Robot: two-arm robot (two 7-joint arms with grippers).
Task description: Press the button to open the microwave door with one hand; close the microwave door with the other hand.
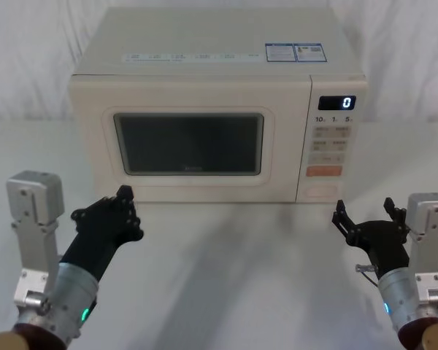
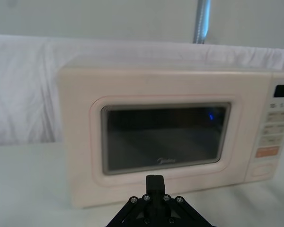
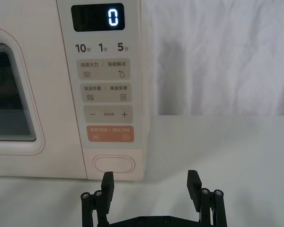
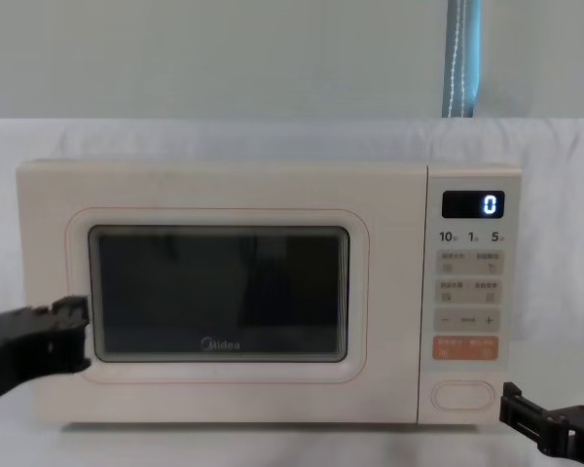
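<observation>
Stood at the back of the white table (image 1: 219, 292), against draped white cloth: a cream microwave (image 1: 219, 51) with the microwave door (image 1: 131, 109) flush and closed. Left open table in front and a bare strip on either side.

Hovered low in front of the door's lower left corner: the left gripper (image 1: 124, 195), fingers pressed together to a single tip, apart from the door.

Waited in front of the control panel (image 3: 104, 90), short of touching it: the right gripper (image 3: 150, 182), fingers spread wide, with the button (image 3: 114, 164) at the panel's foot just beyond them.

Read "Midea" under the dark window (image 4: 219, 292) in the chest and left wrist views. Showed a lit "0" on the display (image 3: 97, 17) in the right wrist view, then "10", "1", "5", Chinese-lettered keys, a minus-plus key and an orange key (image 3: 110, 133). Made out blue-and-white stickers (image 1: 296, 52) on the top from the head view, too small to read.
</observation>
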